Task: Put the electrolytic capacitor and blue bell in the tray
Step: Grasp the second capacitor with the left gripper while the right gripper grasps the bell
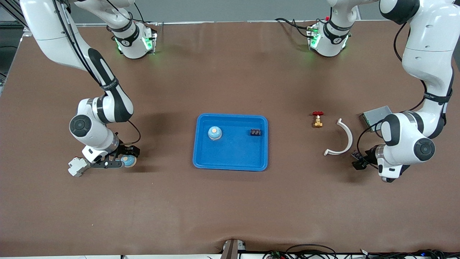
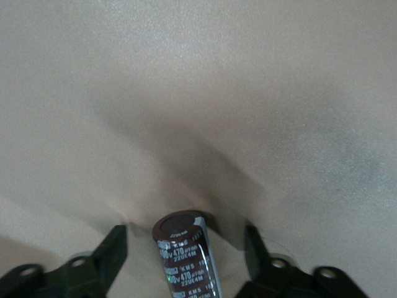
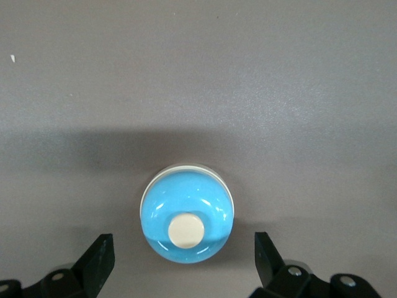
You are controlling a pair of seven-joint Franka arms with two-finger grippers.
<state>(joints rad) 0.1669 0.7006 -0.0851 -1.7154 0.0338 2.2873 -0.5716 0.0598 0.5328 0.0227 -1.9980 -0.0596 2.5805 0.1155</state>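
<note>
From the front, both hands sit low at the table (image 1: 230,208) ends, well apart from the tray (image 1: 230,163); the left hand (image 2: 185,261) straddles the electrolytic capacitor (image 2: 186,257) released, its long axis running out from between the fingers; the right hand (image 3: 184,264) gapes around the blue bell (image 3: 187,214).

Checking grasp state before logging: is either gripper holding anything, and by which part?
Nothing is held. The left gripper is open astride the electrolytic capacitor, the right gripper open astride the blue bell; gaps show on both sides of each.
</note>
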